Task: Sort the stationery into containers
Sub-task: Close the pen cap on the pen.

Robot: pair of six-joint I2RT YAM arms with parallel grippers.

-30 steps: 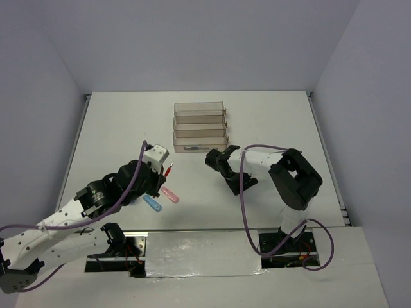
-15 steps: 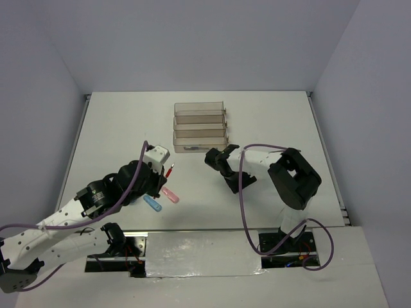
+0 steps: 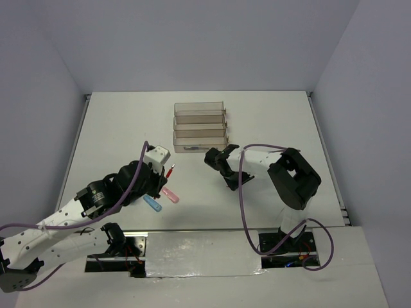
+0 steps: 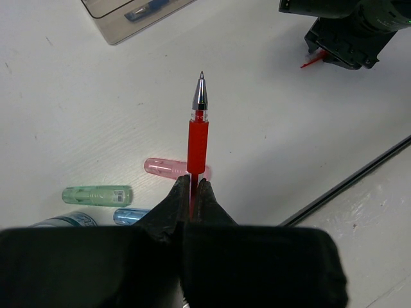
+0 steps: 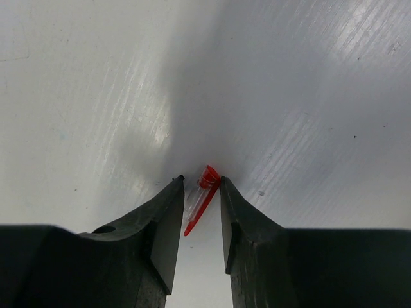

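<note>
My left gripper (image 4: pixel 191 186) is shut on a thin red pen (image 4: pixel 197 138) and holds it above the table, silver tip pointing forward; in the top view the pen (image 3: pixel 170 171) sticks out of this gripper (image 3: pixel 164 178). Pink (image 4: pixel 166 167), green (image 4: pixel 96 194) and blue (image 4: pixel 131 215) capsules lie on the table beneath it. My right gripper (image 5: pixel 200 183) is down at the table, its open jaws straddling a small red and clear pen cap (image 5: pixel 201 194). The smoky clear trays (image 3: pixel 200 128) stand behind both grippers, one of them with a blue item in it (image 4: pixel 144 9).
The edge of a blue patterned roll (image 4: pixel 64 221) shows beside the green capsule. The pink (image 3: pixel 170 195) and blue (image 3: pixel 152 204) capsules lie near the table's front edge (image 4: pixel 347 183). The right gripper (image 4: pixel 340 38) sits to the right of the trays' near end.
My right gripper has barely moved over the cap. My left gripper and the red pen have barely moved.
</note>
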